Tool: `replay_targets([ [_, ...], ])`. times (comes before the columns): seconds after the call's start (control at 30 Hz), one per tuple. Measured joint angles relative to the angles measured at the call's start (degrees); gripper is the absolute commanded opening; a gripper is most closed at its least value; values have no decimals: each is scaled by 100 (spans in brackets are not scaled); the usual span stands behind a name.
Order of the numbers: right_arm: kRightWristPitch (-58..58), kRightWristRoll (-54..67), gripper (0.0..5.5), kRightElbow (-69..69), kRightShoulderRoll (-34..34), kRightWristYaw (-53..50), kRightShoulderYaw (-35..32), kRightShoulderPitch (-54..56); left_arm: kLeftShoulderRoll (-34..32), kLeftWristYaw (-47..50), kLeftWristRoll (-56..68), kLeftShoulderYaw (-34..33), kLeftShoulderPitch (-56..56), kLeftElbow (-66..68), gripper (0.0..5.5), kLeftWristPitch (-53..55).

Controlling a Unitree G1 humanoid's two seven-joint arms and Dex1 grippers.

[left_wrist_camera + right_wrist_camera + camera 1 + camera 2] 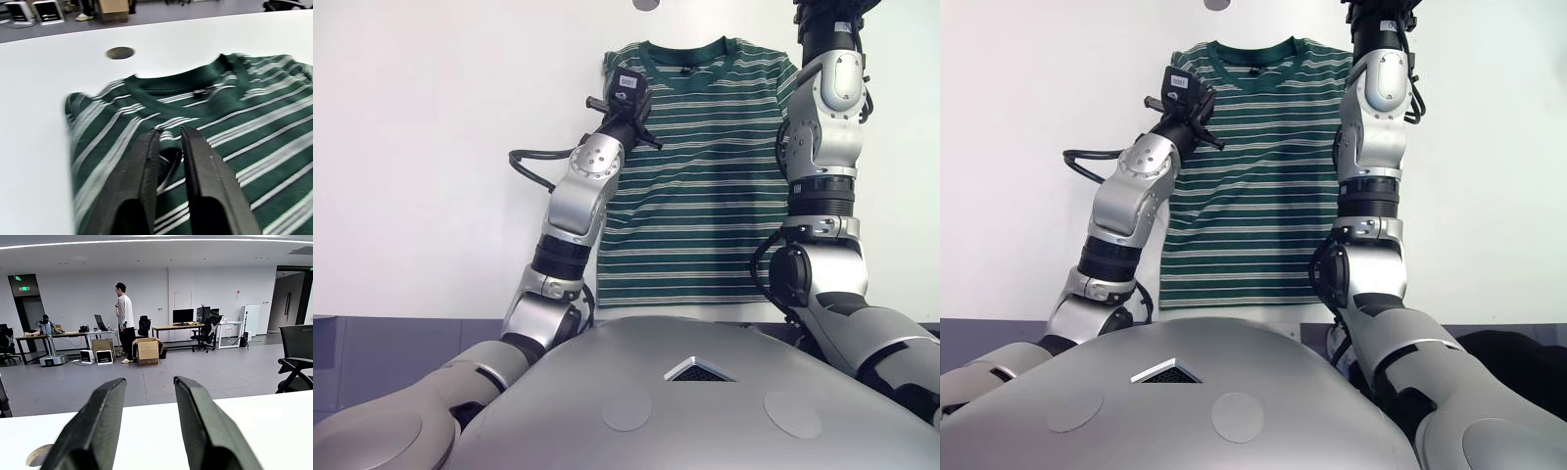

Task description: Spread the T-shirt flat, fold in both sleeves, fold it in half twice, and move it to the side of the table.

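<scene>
A dark green T-shirt (705,196) with white stripes lies flat on the white table (411,147), collar toward the far edge. No sleeve sticks out at its left side. My left gripper (168,134) moves just above the left shoulder near the collar (195,83), its fingers almost together but opening, with a small fold of the striped fabric showing between them. My right arm (822,127) stretches over the shirt's right side toward the far edge. The right gripper (149,396) is held above the table, open with nothing between its fingers (95,426).
A round grey cap (120,52) sits in the tabletop just beyond the collar. Bare white table spreads to the left (1018,117) and right (1489,147) of the shirt. Beyond the far edge are floor, cardboard boxes (146,350) and office chairs.
</scene>
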State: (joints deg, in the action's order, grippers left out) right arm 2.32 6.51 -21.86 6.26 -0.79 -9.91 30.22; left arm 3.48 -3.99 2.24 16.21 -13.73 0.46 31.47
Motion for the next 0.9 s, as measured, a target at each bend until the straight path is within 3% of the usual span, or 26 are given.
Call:
replay_targets([
  [0.2,8,0,186,-1,0,-1,-3,-64,47,-303,199,54,-152,-172,239,-673],
  [0.3,-59,-11,186,206,18,29,-9,-643,113,-43,153,-243,-357,-460,239,-1868],
  [0.43,-255,-16,257,822,336,166,-188,-1815,62,489,-65,-863,-214,-668,290,-2664],
  [0.53,-518,89,320,939,545,298,-384,-2193,-25,677,-216,-1057,110,-725,347,-2702],
  [0.77,-1763,1120,322,345,781,617,-1056,-1568,-14,840,-424,-997,282,-745,475,-2710],
  [0.9,-2407,1171,304,113,586,353,-1063,-1432,-15,838,-455,-986,280,-744,535,-2710],
])
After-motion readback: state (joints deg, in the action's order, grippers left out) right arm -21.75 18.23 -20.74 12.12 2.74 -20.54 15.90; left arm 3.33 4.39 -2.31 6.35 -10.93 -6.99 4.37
